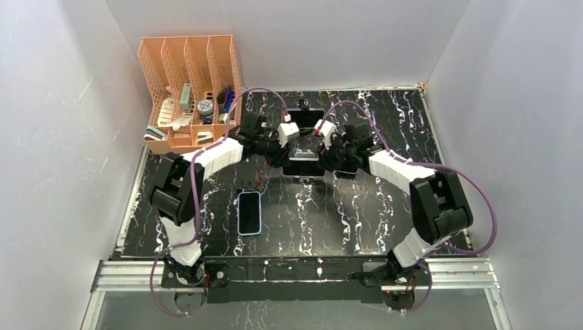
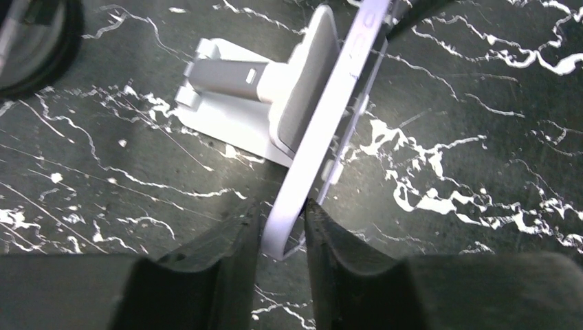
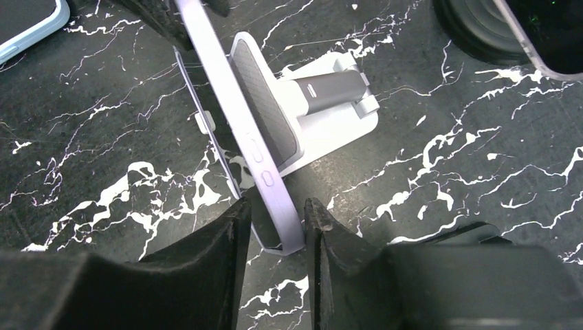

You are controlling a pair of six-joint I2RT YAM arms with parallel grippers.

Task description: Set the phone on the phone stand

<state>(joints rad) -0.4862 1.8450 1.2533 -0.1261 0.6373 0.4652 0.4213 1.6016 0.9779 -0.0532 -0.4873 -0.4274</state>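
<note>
Tail end of the placing step, by the look of it, with little left beyond the let-go. Across the black marbled table (image 1: 371, 206), at the centre of the top view, reaching in from either side with elbows bowed outward and wrists turned toward each other, meeting over the white phone stand (image 3: 344, 124). Leaning on that stand's ribbed backrest, lengthwise and tilted back: the lavender phone (image 3: 258, 161) (not the blue-cased phone (image 1: 249, 212) lying flat at lower left of the top view), seating of its lower edge hidden. Bracketing one short end, the left gripper (image 2: 282, 223); bracketing the other, the right gripper (image 3: 276, 220). Black fingers (image 2: 227, 247) close along both faces at each end, pressing or a hair clear, cannot tell. Next calls for spreading wider and backing straight out along the phone's length, level, so as not to drag a corner sideways and tip it off the rest.
</note>
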